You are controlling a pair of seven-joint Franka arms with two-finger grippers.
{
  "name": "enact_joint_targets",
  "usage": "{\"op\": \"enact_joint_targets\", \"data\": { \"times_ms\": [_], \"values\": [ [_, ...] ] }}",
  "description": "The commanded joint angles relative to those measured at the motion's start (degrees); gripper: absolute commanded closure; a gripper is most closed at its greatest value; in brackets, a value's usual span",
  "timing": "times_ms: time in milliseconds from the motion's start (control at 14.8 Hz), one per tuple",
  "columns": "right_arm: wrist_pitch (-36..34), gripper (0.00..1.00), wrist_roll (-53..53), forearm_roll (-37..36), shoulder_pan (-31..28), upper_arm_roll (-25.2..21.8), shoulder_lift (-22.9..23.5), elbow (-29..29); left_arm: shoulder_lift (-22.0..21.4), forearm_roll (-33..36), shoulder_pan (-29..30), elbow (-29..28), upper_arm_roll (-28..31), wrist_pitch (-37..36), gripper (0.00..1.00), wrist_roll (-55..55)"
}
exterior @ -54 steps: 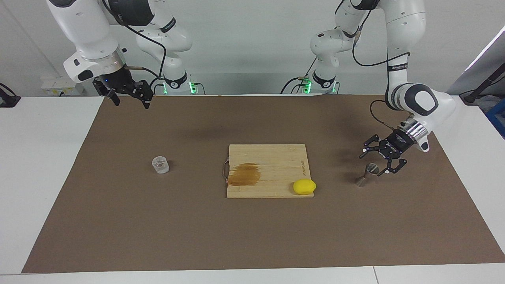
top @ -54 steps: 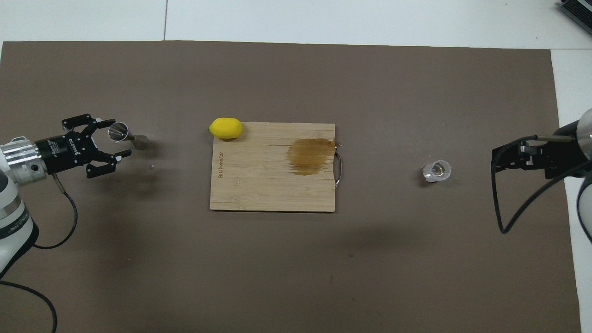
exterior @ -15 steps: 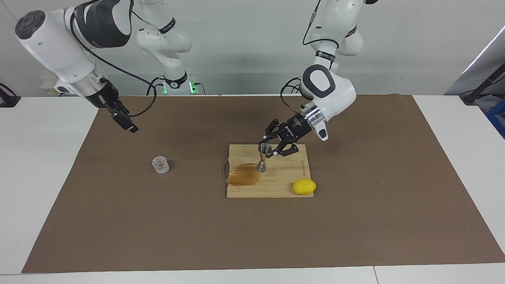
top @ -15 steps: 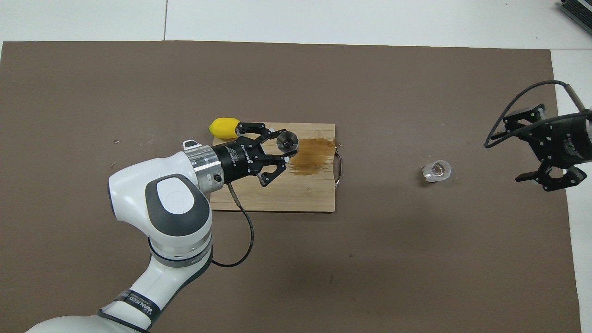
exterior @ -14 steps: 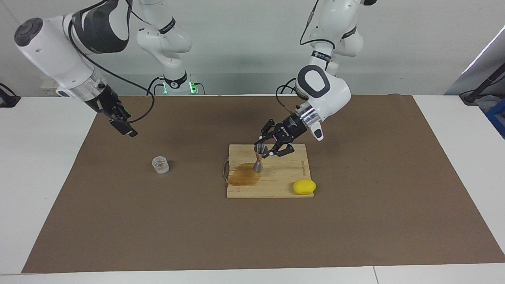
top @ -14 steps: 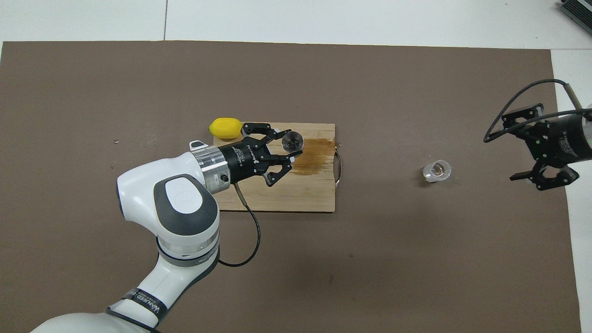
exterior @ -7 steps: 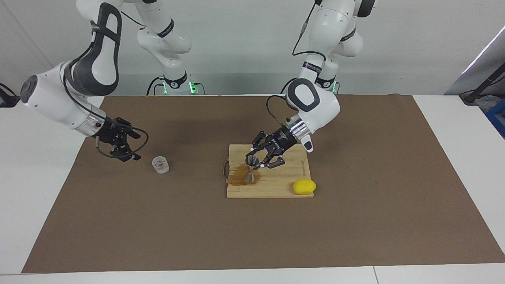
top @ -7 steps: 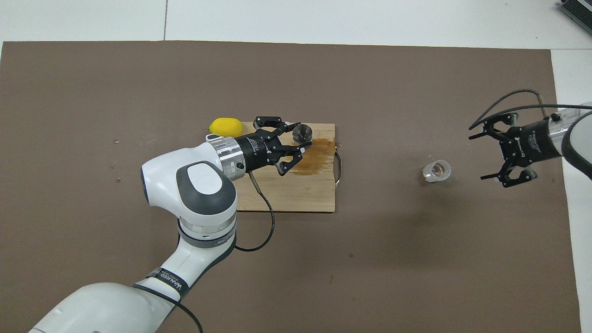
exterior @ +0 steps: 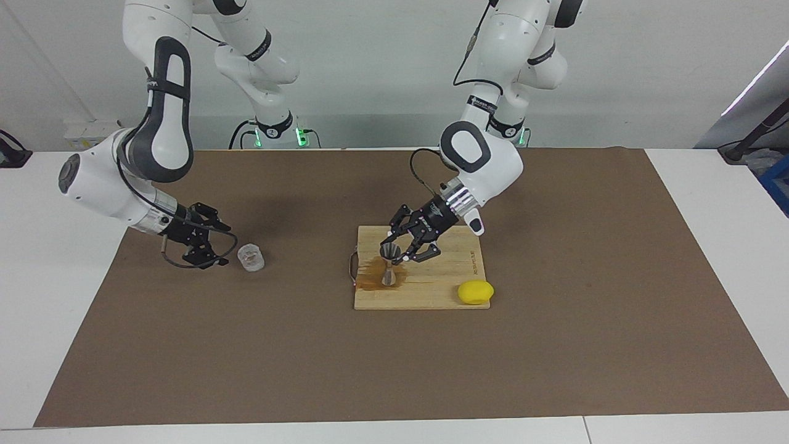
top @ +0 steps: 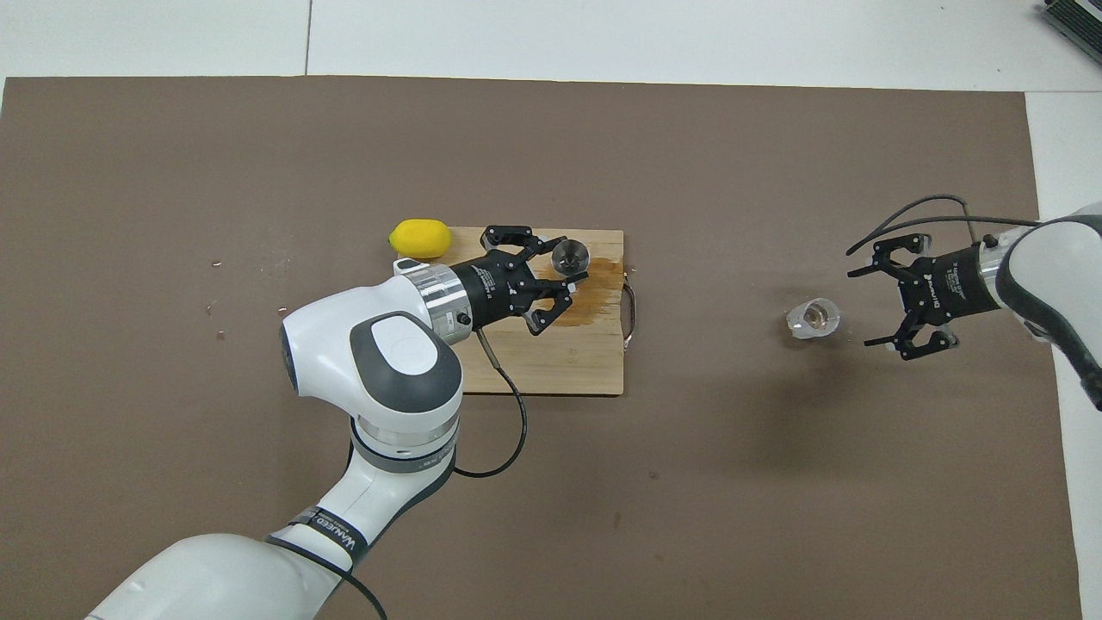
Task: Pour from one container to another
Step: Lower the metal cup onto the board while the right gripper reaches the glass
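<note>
My left tool (exterior: 394, 249) is clamped on the steel jigger (exterior: 389, 265), standing it upright on the cutting board (exterior: 431, 277), long axis vertical, mouth up to catch the pour. My right tool (exterior: 212, 243), jaws apart, sits just beside the glass tumbler (exterior: 250, 258), at its 9 o'clock in the facing view, ready to grab.

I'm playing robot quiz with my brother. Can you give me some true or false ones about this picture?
1. The left gripper holds the metal cup. True.
2. The lemon sits in the middle of the cutting board. False: it sits at a corner.
3. The right gripper holds the glass. False: it is open beside the glass.
4. The metal cup is over the brown stain. True.
</note>
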Motion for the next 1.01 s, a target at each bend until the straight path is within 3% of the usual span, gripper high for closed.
{"op": "enact_joint_targets", "data": {
  "times_ms": [0, 337, 472, 945],
  "values": [
    [1.41, 0.00, -4.42, 4.14, -1.59, 0.49, 3.61, 0.22, 0.77, -1.49, -1.40, 0.51, 0.81, 1.55, 1.00, 0.22],
    [1.15, 0.00, -8.46, 5.82, -3.18, 0.58, 7.92, 1.45, 1.04, -1.75, -1.76, 0.34, 0.81, 1.38, 1.00, 0.57],
    [1.23, 0.00, -10.74, 8.10, -2.83, 0.50, 8.45, 0.93, 1.04, -1.75, -1.76, 0.25, 0.90, 1.29, 0.00, 0.66],
    [1.23, 0.00, -11.72, 10.22, -1.95, 0.58, 8.10, -0.92, 0.16, -1.49, -1.93, 0.25, 0.90, 0.41, 0.00, 0.31]
  ]
}}
